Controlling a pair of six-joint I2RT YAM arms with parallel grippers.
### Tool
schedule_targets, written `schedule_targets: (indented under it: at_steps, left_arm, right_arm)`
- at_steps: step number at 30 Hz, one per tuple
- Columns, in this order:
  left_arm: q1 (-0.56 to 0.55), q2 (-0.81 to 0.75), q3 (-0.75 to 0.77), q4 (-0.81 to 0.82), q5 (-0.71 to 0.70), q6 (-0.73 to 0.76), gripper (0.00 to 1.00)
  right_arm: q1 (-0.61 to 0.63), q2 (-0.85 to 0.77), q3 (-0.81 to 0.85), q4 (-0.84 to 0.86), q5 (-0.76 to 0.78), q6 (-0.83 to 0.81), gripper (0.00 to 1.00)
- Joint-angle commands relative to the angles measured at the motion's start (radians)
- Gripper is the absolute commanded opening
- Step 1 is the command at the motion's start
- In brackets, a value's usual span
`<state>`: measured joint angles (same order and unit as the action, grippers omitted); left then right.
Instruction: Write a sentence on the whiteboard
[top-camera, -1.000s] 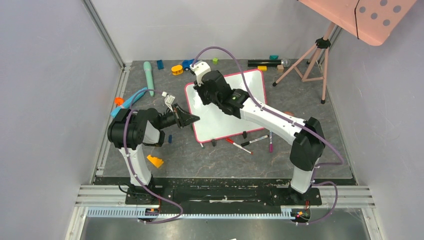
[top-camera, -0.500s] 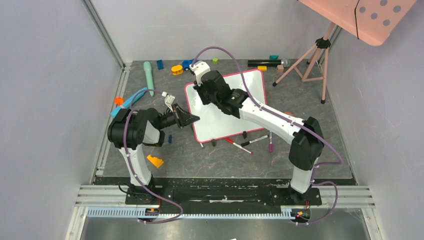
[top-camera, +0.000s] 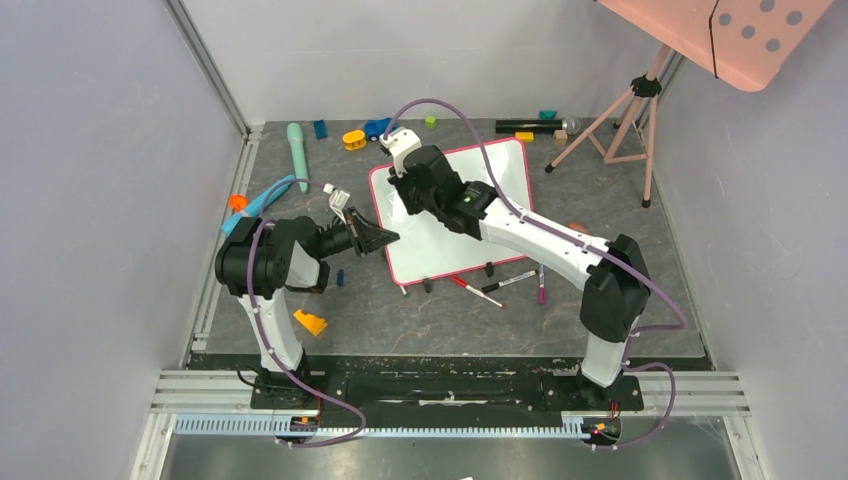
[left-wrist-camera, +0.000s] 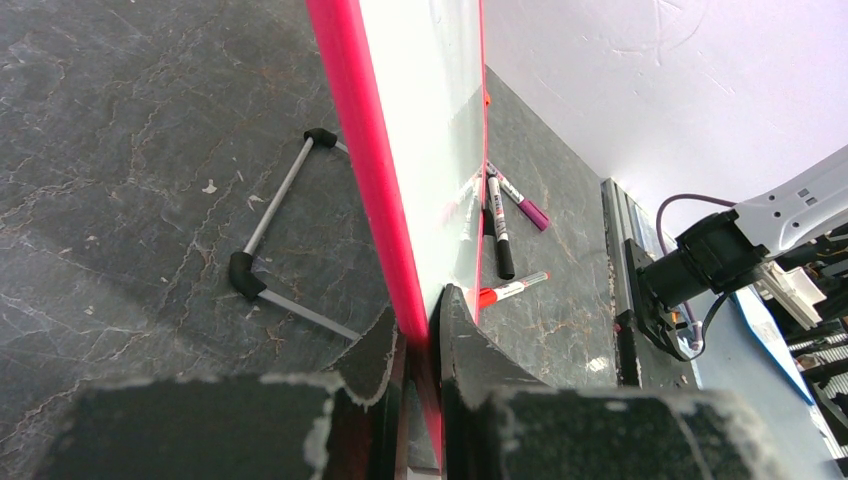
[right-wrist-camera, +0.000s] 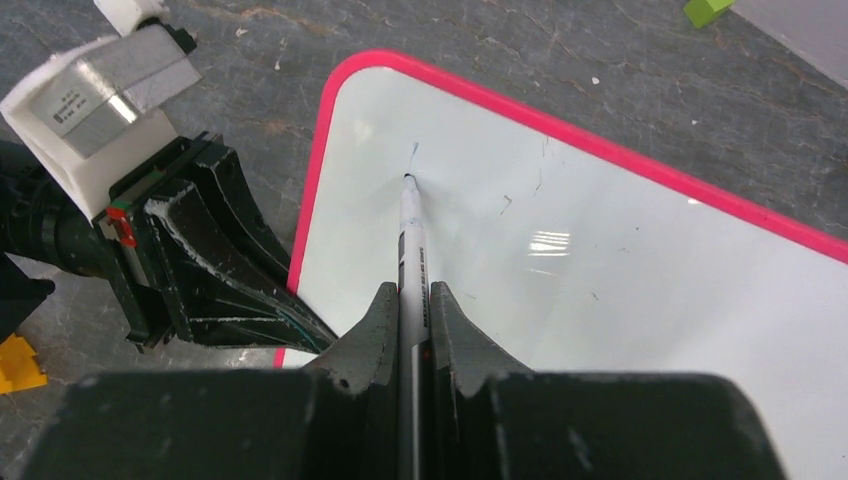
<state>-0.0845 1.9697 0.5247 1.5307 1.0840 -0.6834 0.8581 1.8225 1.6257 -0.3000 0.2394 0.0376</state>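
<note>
While the left gripper (left-wrist-camera: 420, 318) pinched the whiteboard (right-wrist-camera: 620, 290) edge, the right gripper (right-wrist-camera: 410, 300) clenched a marker (right-wrist-camera: 411, 240), tip at its upper-left corner, blank area rightward.

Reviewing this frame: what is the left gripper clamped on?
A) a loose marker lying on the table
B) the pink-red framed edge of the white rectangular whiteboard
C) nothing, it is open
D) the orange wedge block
B: in the left wrist view the left gripper is closed across the pink-red frame of the white rectangular whiteboard, one finger on each side.
</note>
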Motion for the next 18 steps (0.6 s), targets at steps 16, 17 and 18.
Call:
schedule_targets:
  at_steps: [16,17,18]
  left_arm:
    - [0.005,0.070,-0.023,0.026,-0.041,0.272,0.04]
    - [0.005,0.070,-0.022,0.026,-0.041,0.272,0.04]
    - [0.006,0.070,-0.022,0.026,-0.041,0.272,0.04]
  right_arm:
    - [-0.005,-0.062,-0.071,-0.006,-0.034,0.033,0.00]
    - [-0.005,-0.057,-0.060,-0.010,-0.029,0.034,0.00]
    - [-0.006,-0.051,-0.051,-0.014,-0.023,0.034,0.00]
